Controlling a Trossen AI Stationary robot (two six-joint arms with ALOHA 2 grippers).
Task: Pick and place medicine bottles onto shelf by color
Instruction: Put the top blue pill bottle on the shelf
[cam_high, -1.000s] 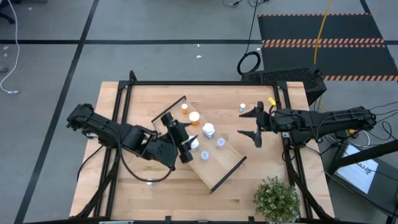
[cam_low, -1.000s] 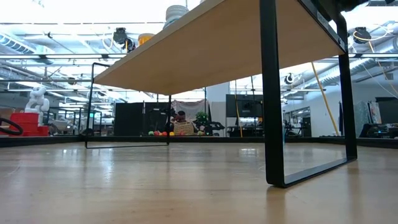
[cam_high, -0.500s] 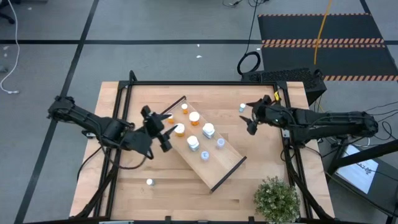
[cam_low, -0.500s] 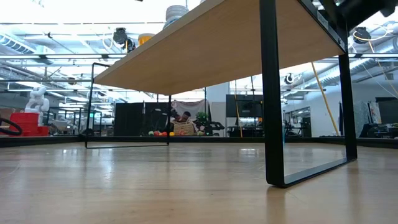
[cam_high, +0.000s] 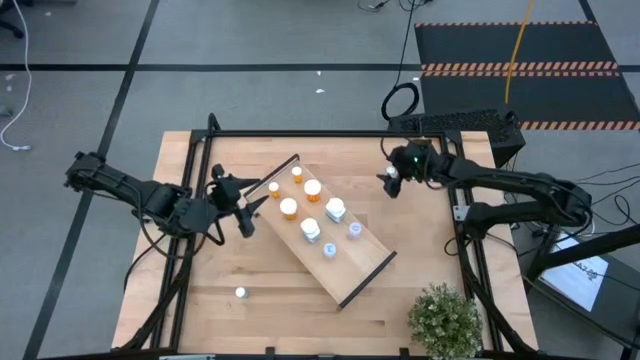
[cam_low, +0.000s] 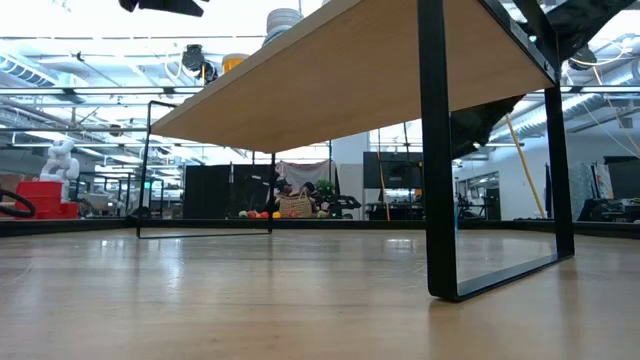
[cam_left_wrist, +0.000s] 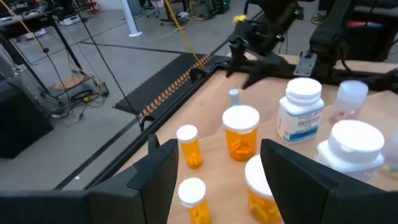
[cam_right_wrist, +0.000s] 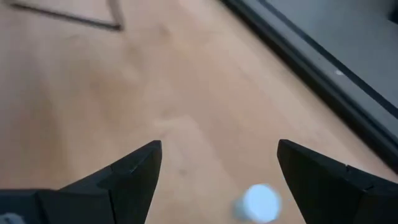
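Hovering over the far right part of the table (cam_high: 200, 300), the right claw (cam_high: 392, 180) is spread wide and holds nothing — its wrist view shows a small white-capped bottle (cam_right_wrist: 259, 202) standing on the bare wood between the two dark fingers (cam_right_wrist: 134, 171), not touched by either. From above, that same bottle (cam_high: 390, 172) sits near the table's far edge, well apart from the shelf (cam_high: 365, 262).

The shelf lies at a slant across the middle of the table, one dark end wall toward the far left, the other toward the near right. On it stand orange bottles (cam_high: 288, 208) at the far-left end and pale, clear-bodied bottles (cam_high: 334, 209) farther along toward the middle; the near-right stretch of the board is bare wood.

The left claw (cam_high: 238, 202) is just beside the shelf's far-left end, also open and empty. Its wrist view looks across the orange bottles (cam_left_wrist: 240, 132) and the white-capped clear ones (cam_left_wrist: 301, 109) toward the right arm beyond.

One more small bottle (cam_high: 240, 293) stands alone near the table's near-left corner, well apart from the shelf and both claws.
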